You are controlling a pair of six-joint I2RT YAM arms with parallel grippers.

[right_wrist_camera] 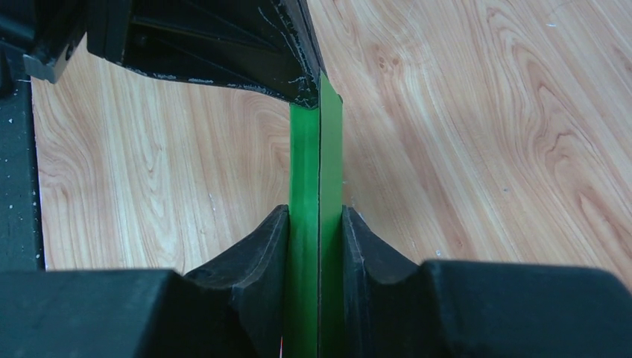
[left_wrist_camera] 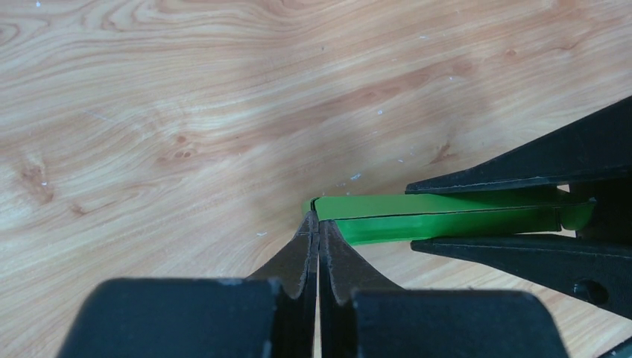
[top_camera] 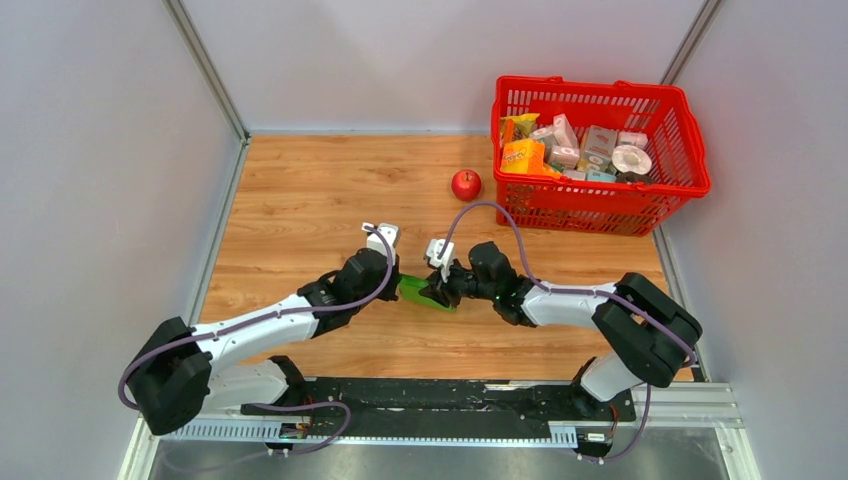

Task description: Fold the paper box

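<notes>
Two claws share one paper box (right_wrist_camera: pixel 316 149).
My right claw (right_wrist_camera: pixel 316 224) is clamped across the box, which stands edge-on between its fingers. My left claw (left_wrist_camera: pixel 317 224), closed tight, nips the far end at its tips. I judge this steadies both ends for creasing a flap.

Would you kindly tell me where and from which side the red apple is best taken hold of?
Take the apple across its round middle, probably from above, fingers closing near-to-far: the red basket stands close on its right, leaving little finger room on that side.
</notes>
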